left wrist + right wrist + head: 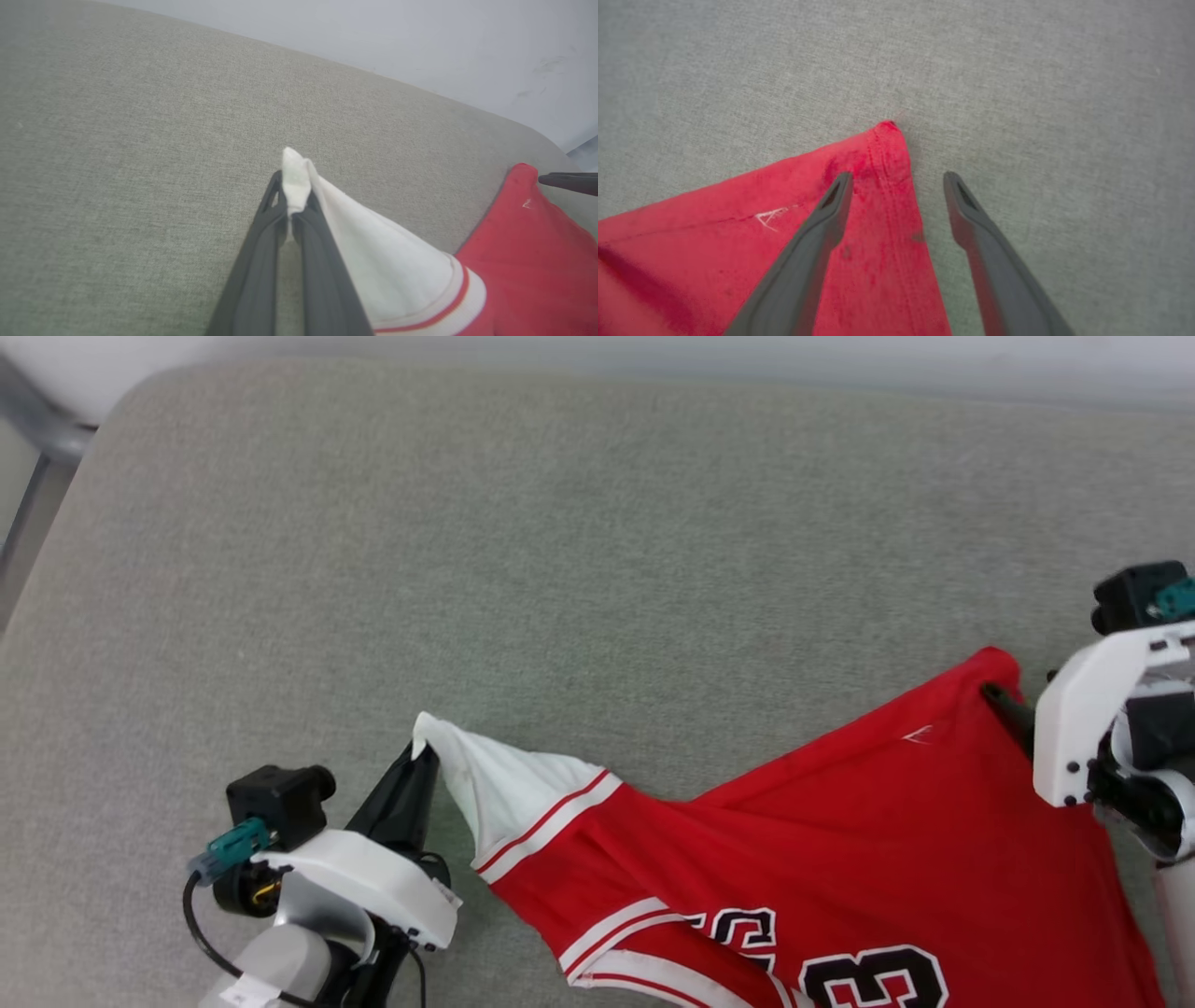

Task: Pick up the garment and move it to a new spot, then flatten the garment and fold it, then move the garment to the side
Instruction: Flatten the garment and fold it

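The garment, a red jersey with white sleeves and black numerals, lies spread over the grey cushion at the lower right of the head view. My left gripper is shut on the tip of a white sleeve, which it holds pulled out to the left. My right gripper stands open over the garment's red corner; one finger lies above the cloth and the other above bare cushion beside it. That corner rests flat on the cushion.
The grey fabric cushion stretches far and left of the garment. Its left edge borders a metal frame, and a pale wall runs behind the far edge.
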{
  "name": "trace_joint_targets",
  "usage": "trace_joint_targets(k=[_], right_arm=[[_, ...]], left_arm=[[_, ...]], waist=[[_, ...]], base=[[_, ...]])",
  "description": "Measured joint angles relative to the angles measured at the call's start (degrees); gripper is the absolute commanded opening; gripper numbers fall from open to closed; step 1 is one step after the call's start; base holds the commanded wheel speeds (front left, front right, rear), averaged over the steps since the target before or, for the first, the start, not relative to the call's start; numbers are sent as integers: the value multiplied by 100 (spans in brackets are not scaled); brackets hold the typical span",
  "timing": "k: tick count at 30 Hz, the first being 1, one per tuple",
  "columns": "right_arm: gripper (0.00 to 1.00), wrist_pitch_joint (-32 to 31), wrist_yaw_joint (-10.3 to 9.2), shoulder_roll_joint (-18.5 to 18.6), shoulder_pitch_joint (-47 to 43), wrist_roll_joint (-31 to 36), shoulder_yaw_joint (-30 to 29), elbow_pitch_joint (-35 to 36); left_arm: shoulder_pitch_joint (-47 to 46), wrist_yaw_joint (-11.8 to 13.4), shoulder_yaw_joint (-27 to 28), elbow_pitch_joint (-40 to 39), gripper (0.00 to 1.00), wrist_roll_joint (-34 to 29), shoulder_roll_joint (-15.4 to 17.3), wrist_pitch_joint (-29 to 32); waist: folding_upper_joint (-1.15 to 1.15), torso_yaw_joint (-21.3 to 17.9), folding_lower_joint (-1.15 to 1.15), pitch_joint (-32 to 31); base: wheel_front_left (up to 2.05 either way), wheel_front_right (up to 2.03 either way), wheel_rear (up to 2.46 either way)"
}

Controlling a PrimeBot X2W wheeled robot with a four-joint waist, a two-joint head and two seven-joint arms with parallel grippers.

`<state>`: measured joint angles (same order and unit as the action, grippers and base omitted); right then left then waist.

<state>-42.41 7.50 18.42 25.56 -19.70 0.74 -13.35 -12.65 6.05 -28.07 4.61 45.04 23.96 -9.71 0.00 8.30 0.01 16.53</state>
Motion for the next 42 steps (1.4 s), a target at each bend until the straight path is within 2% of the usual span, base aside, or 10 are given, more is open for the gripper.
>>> trace_joint_targets(k=[5, 11, 12, 13, 14, 19, 27, 35, 42], right_arm=[[100, -420, 1, 237, 311, -108, 357, -235], [100, -932, -1, 298, 391, -311, 415, -675], [89, -945, -1, 292, 394, -324, 383, -713], [31, -985, -1, 272, 398, -357, 350, -755], [0, -985, -1, 254, 404, -365, 338, -772], [0, -679, -1, 59, 434, -497, 353, -927], [0, 307, 0, -214, 800, -81, 310, -1144], [0, 1036, 0, -464, 1458, 439, 94, -1429], [0, 1769, 0, -644, 2430, 926, -218, -1680]], left_arm=[[-208, -133, -94, 151, 0, -12, -124, -44], [-286, -210, -133, 356, 0, -1, -218, -90], [-286, -213, -143, 383, 0, 0, -224, -102], [-286, -230, -145, 413, 0, 0, -223, -107], [-286, -232, -145, 441, 0, 2, -224, -107], [-287, -225, -64, 513, 0, 55, -145, -114], [-806, -143, 186, 433, 0, -78, 260, -20], [-2035, -100, 293, 413, 0, -304, 443, 358], [-3473, -296, 371, 900, 0, -413, 466, 601]], waist=[[0, 205, 0, 233], [0, 354, -1, 353], [0, 356, -1, 353], [0, 354, -1, 347], [0, 350, -1, 332], [0, 261, -1, 180], [0, -107, -1, -204], [0, -593, -1, -468], [0, -850, -1, -385]], base=[[0, 0, 0], [0, 0, 0], [0, 0, 0], [0, 0, 0], [0, 0, 0], [0, 0, 0], [0, 0, 0], [0, 0, 0], [0, 0, 0]])
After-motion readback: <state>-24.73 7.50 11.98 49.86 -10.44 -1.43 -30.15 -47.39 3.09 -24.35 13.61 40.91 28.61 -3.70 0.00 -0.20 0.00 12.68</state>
